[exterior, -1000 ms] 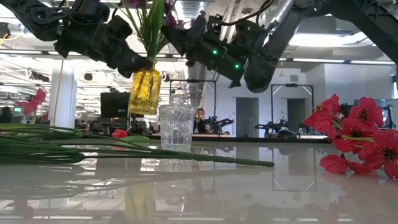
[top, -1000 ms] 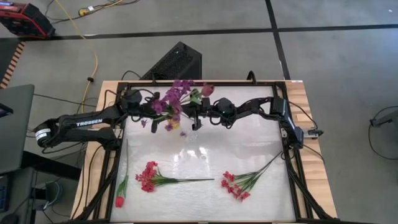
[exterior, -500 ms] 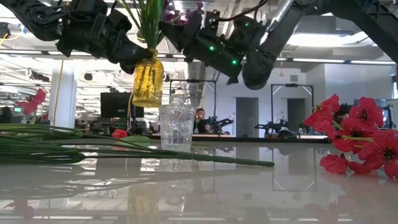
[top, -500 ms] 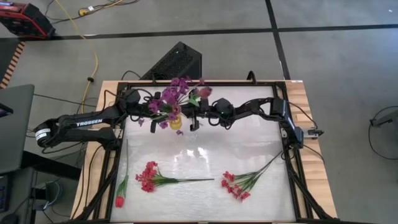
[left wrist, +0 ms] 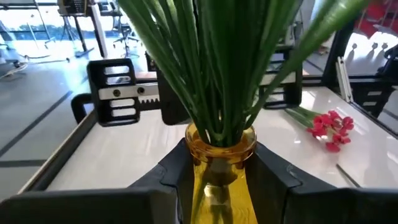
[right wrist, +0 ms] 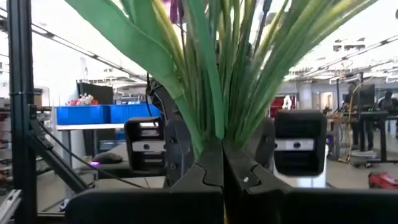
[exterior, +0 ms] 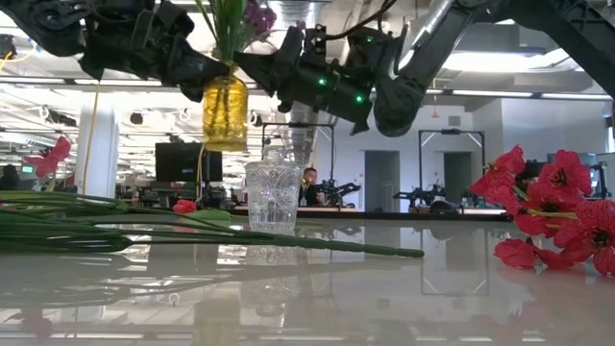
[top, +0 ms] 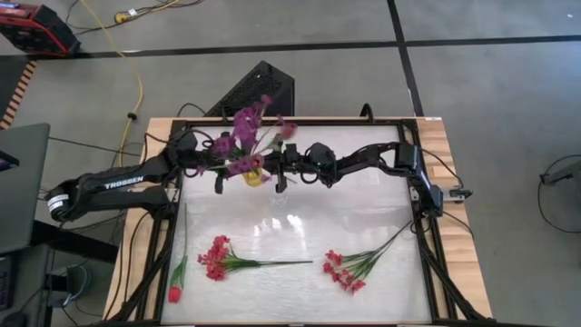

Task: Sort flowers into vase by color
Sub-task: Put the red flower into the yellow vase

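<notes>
Low view: left gripper (exterior: 207, 79) holds glossy amber glass vase (exterior: 224, 113).

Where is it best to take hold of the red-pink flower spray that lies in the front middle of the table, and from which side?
Grip the red-pink flower spray on its bare green stem, a little past the leaves, coming straight down from above. The stem lies flat and runs toward the right side of the table, thin enough for the fingers to span it crosswise, and the blossoms would probably crush.
</notes>
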Controlling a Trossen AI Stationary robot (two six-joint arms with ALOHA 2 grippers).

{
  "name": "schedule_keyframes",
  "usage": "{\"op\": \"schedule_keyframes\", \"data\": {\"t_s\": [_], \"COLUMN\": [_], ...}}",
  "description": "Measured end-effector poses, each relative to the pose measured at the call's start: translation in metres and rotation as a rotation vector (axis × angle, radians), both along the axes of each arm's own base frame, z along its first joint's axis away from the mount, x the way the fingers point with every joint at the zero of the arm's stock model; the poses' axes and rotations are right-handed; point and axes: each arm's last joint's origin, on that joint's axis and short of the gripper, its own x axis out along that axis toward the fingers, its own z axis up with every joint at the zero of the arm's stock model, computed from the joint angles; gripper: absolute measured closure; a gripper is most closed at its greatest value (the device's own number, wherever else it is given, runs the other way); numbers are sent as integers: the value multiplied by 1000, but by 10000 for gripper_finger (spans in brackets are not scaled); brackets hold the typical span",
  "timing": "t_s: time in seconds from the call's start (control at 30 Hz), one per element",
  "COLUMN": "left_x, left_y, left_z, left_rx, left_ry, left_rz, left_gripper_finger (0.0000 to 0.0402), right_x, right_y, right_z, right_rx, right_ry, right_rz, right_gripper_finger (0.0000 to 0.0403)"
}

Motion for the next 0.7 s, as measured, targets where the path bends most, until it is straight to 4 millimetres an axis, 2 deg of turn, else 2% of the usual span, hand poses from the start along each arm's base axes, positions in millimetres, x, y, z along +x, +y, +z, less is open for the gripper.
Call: {"op": "schedule_keyframes", "data": {"t_s": [0.2, 0.4, 0.53, 0.7], "left_x": [-13, -12, -13, -16], "left_y": [-5, -4, -5, -6], "left_z": [10, 7, 5, 6], "left_rx": [44, 27, 23, 34], "left_ry": [-20, 3, 17, 25], "left_rz": [42, 45, 39, 53], "left_gripper_finger": [303, 303, 303, 303], "right_x": [0, 9, 6, -5], "right_y": [-6, -7, -16, -28], "right_z": [-5, -2, 2, 20], "right_rx": [40, 56, 34, -18], "right_ry": [44, 102, 147, 188], "right_rz": [3, 19, 131, 328], "right_gripper_finger": [377, 302, 256, 206]}}
